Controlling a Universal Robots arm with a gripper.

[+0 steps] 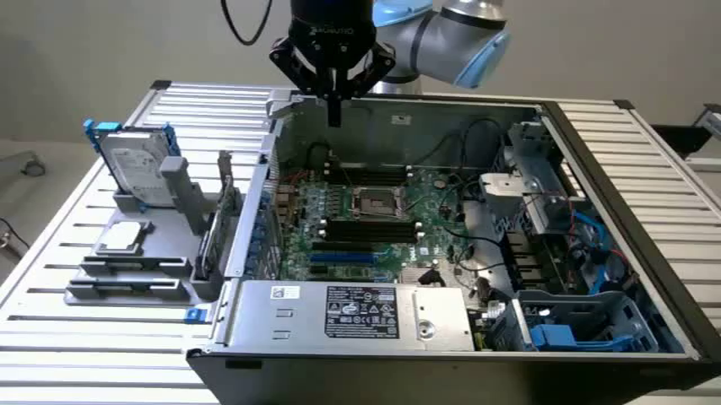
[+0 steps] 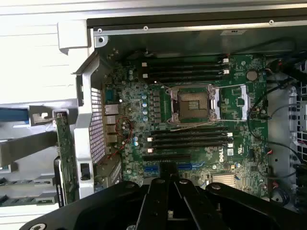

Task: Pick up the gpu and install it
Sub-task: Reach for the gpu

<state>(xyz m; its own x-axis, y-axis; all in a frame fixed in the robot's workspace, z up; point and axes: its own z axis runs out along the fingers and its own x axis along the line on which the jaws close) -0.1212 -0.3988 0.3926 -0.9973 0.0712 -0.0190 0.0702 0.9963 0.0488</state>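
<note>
Slatted metal bench [image 1: 642,143] carries an open computer case [image 1: 614,190]. Closed, empty end effector [image 1: 334,116] hangs above its motherboard [image 1: 372,232]. The gpu [image 1: 214,240] stands upright beside the case.

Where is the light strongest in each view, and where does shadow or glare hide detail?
Exterior view: soft, even light, brightest on the slatted table; the computer case is shaded inside towards the exterior view's right. Wrist view: the table glares to near white, the motherboard is evenly lit, the shut hand is a near-black shape.
</note>
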